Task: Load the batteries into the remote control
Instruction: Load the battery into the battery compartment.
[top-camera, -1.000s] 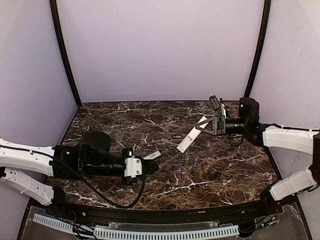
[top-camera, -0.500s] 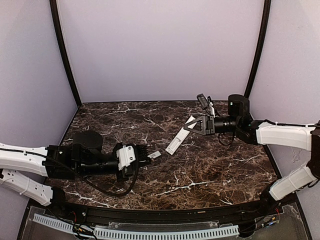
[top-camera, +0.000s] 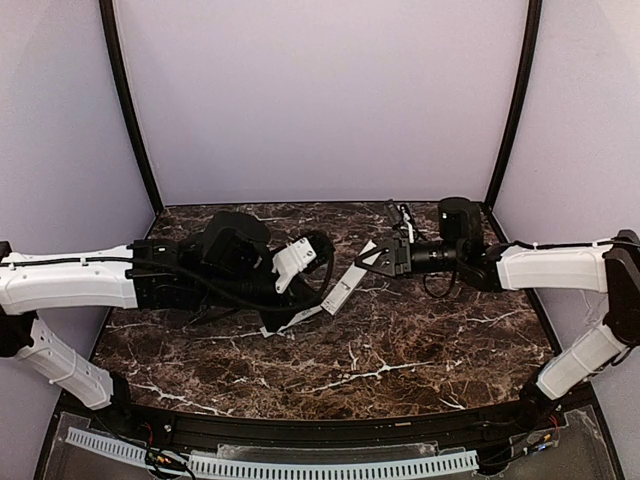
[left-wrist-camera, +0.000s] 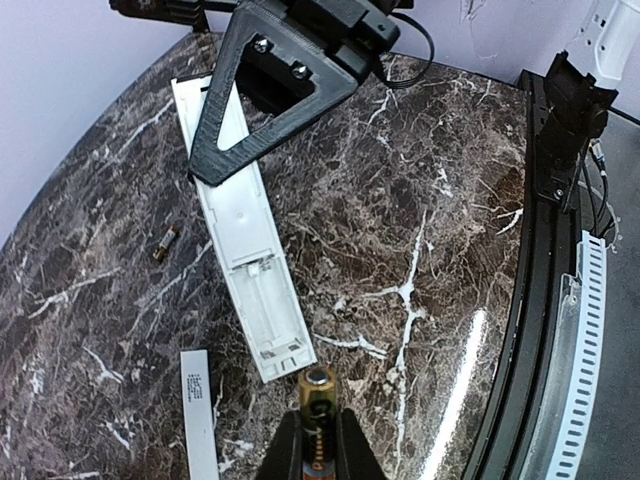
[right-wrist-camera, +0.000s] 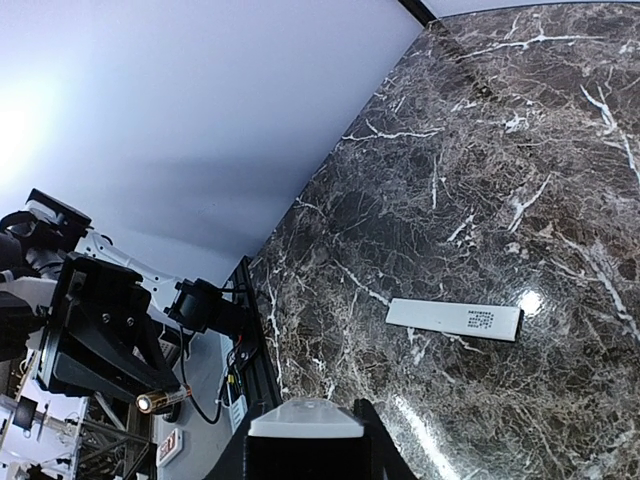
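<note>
battery poised at the open remote

the left gripper (left-wrist-camera: 318, 448) is clamped on a battery (left-wrist-camera: 317, 386), its gold tip pointing at the near end of the remote (left-wrist-camera: 250, 250) and just short of it. the right gripper (right-wrist-camera: 308, 445) is closed on the remote's far end. the remote lies slantwise over the middle of the marble table (top-camera: 430, 340), its empty battery bay facing up (whether the free end touches the marble is unclear). a spare battery (left-wrist-camera: 167, 243) and a flat white strip (left-wrist-camera: 200, 405) lie on the table beside it.
</note>
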